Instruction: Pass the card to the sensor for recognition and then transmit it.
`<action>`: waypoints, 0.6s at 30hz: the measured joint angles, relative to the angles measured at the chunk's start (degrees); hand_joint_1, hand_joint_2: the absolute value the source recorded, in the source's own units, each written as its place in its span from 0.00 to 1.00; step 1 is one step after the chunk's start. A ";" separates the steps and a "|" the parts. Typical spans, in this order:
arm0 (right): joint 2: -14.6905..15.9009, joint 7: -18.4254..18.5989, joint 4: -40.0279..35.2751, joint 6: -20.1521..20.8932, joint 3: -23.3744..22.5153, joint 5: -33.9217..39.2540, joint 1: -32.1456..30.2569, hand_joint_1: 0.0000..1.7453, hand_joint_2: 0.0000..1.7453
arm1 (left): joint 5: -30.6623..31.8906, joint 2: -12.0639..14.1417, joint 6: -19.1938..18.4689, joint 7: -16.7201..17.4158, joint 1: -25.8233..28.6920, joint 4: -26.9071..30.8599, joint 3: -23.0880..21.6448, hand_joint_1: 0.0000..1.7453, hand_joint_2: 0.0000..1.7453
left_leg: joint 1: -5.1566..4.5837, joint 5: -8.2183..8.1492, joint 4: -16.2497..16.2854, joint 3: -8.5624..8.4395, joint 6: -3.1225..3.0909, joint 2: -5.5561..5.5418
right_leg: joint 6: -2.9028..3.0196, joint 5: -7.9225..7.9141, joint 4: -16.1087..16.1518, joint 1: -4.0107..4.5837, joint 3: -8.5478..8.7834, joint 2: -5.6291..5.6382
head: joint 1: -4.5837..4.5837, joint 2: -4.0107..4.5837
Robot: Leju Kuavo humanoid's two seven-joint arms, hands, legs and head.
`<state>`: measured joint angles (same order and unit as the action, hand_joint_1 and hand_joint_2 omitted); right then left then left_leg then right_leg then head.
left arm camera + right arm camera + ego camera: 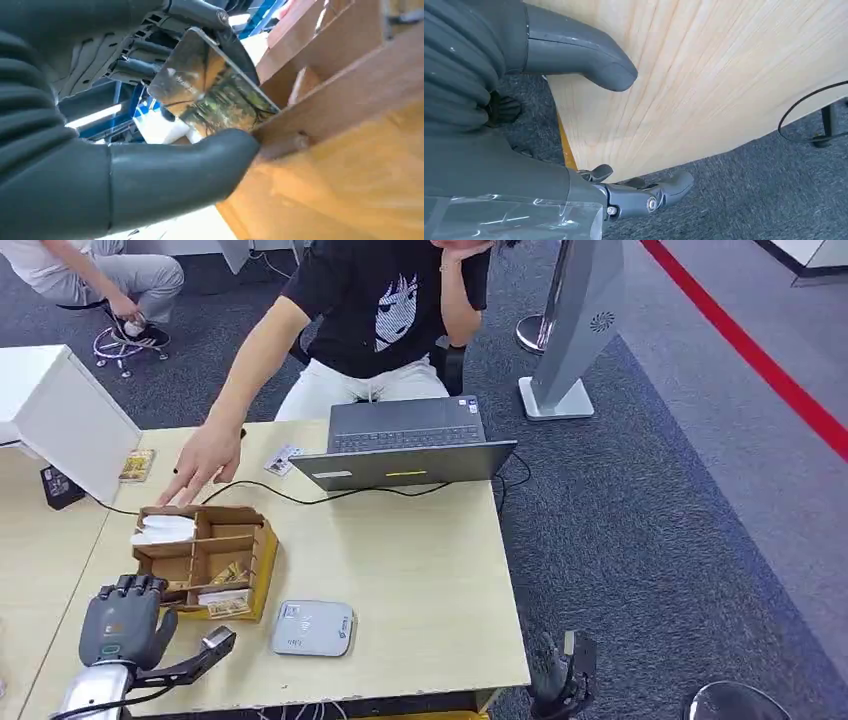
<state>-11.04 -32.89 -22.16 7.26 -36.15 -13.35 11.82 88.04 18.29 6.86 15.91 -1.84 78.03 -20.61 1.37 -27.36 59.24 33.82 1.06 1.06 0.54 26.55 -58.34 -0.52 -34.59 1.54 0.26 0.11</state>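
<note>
A pale wooden table [420, 570] stands on dark grey carpet [650, 500] crossed at the far right by a red floor line [745, 345]. At the table's near left, the left hand [125, 620] pinches a card [210, 92] between thumb and fingers at the near edge of a wooden compartment box [210, 550]. The white sensor [312, 628] lies just right of the box. The right hand [574, 125] hangs off the table's near right corner, fingers apart, holding nothing. A seated person's hand [205, 460] rests beyond the box, beside a laptop [405, 445].

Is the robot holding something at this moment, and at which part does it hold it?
The left hand pinches a card between thumb and fingers, at its end next to the wooden box. The right hand holds nothing.
</note>
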 joint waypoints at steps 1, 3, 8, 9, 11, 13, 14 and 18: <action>0.00 0.00 -0.02 0.00 -0.02 0.00 -0.02 0.00 1.00 | 0.00 0.00 0.00 0.00 0.02 0.00 0.00 1.00 1.00 | 0.00 0.00 0.00 0.00 0.00 0.00 | 0.00 0.00 0.00 0.00 0.00 0.00 | 0.02 0.00; 0.00 0.00 -0.02 0.00 0.00 0.13 -0.06 0.00 1.00 | -0.02 0.00 0.07 0.00 -0.02 0.00 0.00 1.00 1.00 | 0.00 0.00 0.00 0.02 0.00 -0.01 | 0.00 0.00 0.00 0.00 -0.01 -0.01 | -0.02 0.00; -0.04 -0.02 -0.02 0.02 0.02 0.31 -0.17 0.00 1.00 | 0.00 0.09 0.98 1.18 -0.58 0.39 -0.04 1.00 1.00 | 0.00 -0.01 0.00 -0.02 0.01 0.08 | 0.00 0.00 -0.01 0.00 -0.01 0.10 | -0.02 0.00; -0.04 -0.02 -0.02 0.02 0.02 0.31 -0.18 0.00 1.00 | 0.00 0.33 1.05 1.46 -0.58 0.98 -0.07 1.00 1.00 | 0.00 -0.01 0.00 -0.02 0.01 0.06 | 0.00 0.00 -0.01 0.00 -0.01 0.09 | 0.00 0.00; -0.04 0.00 -0.04 0.07 0.02 0.28 -0.18 0.00 1.00 | 0.00 0.90 0.96 1.53 -0.83 2.25 -0.07 1.00 1.00 | 0.00 -0.01 0.00 -0.02 0.01 0.05 | 0.00 0.00 -0.01 0.00 -0.01 0.08 | 0.00 0.00; -0.04 -0.02 -0.04 0.09 0.02 0.24 -0.18 0.00 1.00 | 0.00 1.69 0.35 1.09 -1.58 4.09 0.18 0.97 1.00 | 0.00 0.00 0.00 -0.01 0.01 0.01 | 0.00 0.00 -0.01 0.00 0.00 0.03 | 0.00 0.00; -0.04 -0.02 -0.04 0.09 0.06 0.15 -0.18 0.00 1.00 | 0.00 2.03 0.05 0.66 -1.87 4.82 0.46 0.97 1.00 | 0.00 0.00 0.00 -0.01 0.01 0.01 | 0.00 0.00 -0.01 0.00 0.00 0.02 | 0.00 0.00; -0.04 -0.02 -0.04 0.11 0.11 -0.02 -0.19 0.00 1.00 | 0.00 3.39 -0.77 -0.53 -3.45 7.41 1.95 0.97 1.00 | 0.00 0.02 0.00 -0.03 0.03 0.02 | 0.01 -0.01 -0.07 0.00 0.00 0.03 | 0.00 0.00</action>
<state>-11.08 -32.92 -22.21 7.37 -36.04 -13.38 11.63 88.04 21.68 6.10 15.39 -5.29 85.44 -18.66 1.37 -27.34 59.24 33.79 1.10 1.08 0.55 26.54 -58.41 -0.52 -34.58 1.57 0.26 0.11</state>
